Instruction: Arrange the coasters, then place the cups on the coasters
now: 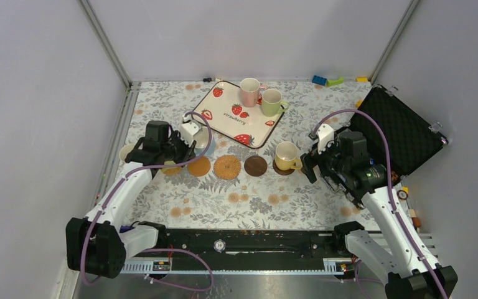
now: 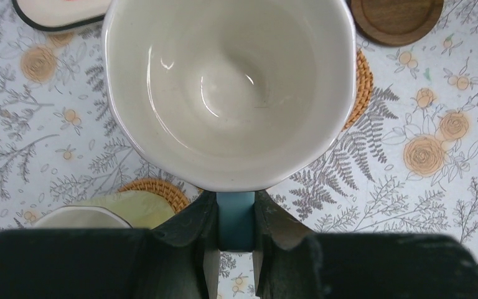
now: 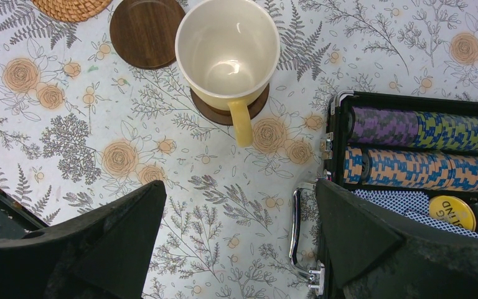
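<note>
Though the row of coasters [image 1: 227, 167] is already laid out across the table [image 1: 193, 202], which from above makes the arranging look done or nearly so, most of the cup work is left. Only two cups plainly stand where they belong: the yellow cup [image 1: 286, 154], on a dark brown coaster [image 1: 277, 169] at the right end, and a yellow-green cup, on a coaster at the left end. A pink cup [image 1: 249, 92] and a green cup [image 1: 272, 103] wait on the strawberry tray [image 1: 258, 126] behind the row. A pale cup [image 1: 126, 152] sits at the far left, partly hidden by the left arm [image 1: 124, 187], so I can't tell what is under it. Three coasters in the middle stand bare. I count six cups in all.

From the left wrist, the left claw [image 2: 235, 208] is pinched almost shut on the handle of the blue-handled cup [image 2: 224, 93]. A woven coaster [image 2: 364, 81] peeks out past the cup's right rim; the cup hangs above the table.

From the right wrist, the right claw [image 3: 239, 187] gapes wide, holding and touching nothing. It hovers over the cloth just this side of the yellow cup, with the open chip case [image 3: 342, 112] beside it.
</note>
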